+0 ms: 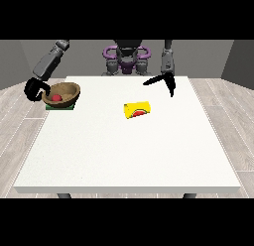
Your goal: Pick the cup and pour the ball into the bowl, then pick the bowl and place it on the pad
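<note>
A brown wooden bowl with a red ball inside rests on a green pad at the table's left edge. The hand at the view's left curls round the bowl's left rim. A yellow cup lies on its side near the table's middle, its wall showing a red and green print. The hand at the view's right hovers over the table's far right part, fingers and thumb spread straight, holding nothing.
The large white table stretches toward the camera below the cup. The robot's torso stands behind the far edge. Grey wood floor surrounds the table.
</note>
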You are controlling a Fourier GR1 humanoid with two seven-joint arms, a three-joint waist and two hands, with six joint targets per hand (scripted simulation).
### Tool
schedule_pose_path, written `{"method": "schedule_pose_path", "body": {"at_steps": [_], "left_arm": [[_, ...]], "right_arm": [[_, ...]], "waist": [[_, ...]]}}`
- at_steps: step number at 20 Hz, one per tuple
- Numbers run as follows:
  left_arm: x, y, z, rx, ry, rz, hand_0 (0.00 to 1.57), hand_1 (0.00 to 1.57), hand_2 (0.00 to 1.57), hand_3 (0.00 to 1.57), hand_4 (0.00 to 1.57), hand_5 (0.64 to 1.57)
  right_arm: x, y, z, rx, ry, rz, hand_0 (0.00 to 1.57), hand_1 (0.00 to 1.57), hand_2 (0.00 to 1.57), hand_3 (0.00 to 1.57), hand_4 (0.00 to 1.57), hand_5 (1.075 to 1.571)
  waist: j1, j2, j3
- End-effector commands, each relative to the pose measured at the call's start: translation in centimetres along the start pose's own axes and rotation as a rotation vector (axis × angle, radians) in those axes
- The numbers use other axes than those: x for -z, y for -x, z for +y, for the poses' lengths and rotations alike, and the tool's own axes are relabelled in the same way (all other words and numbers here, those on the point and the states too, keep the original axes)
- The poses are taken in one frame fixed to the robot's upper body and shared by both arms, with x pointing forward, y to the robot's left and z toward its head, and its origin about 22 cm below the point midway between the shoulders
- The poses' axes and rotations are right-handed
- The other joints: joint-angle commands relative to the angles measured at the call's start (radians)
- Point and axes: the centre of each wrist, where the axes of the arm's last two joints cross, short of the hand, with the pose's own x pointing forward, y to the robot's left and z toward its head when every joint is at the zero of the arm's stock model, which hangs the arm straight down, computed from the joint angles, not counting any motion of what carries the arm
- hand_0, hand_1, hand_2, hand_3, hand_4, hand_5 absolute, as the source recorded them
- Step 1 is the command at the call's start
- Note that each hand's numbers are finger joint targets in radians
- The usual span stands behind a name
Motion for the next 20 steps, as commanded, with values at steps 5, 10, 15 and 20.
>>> {"method": "schedule_pose_path", "body": {"at_steps": [5, 10, 15, 20], "left_arm": [[-0.6, -3.7, -0.4, -0.001, -0.011, -0.034, 0.0, 0.0, 0.0, 0.0, 0.0, 1.563], [-0.8, -3.7, 1.0, -0.023, 0.015, 0.014, 0.0, 0.0, 0.0, 0.0, 0.0, 1.566], [-0.5, -2.3, 2.0, -0.004, 0.03, 0.023, 0.0, 0.0, 0.0, 0.0, 0.0, 1.566], [-2.0, -2.9, 1.5, -0.038, 0.021, 0.016, 0.0, 0.0, 0.0, 0.0, 0.0, 1.567]], "right_arm": [[0.5, -3.0, -1.6, -0.034, 0.003, -0.053, 1.57, 1.57, 1.57, 0.46, 1.02, 1.571], [-0.1, -2.7, -2.7, 0.062, 0.038, 0.033, 1.57, 1.57, 1.57, 0.0, 0.76, 1.568], [0.5, -1.7, -0.9, 0.029, 0.007, 0.076, 1.57, 1.57, 1.57, 1.08, 0.74, 1.57], [-1.2, 2.2, -1.0, -0.068, -0.005, 0.113, 1.57, 1.57, 1.57, 1.01, 0.69, 1.567]], "waist": [[-0.001, 0.033, 0.0001], [-0.006, -0.033, -0.001], [0.012, -0.046, -0.002], [0.011, -0.033, -0.0016]]}}
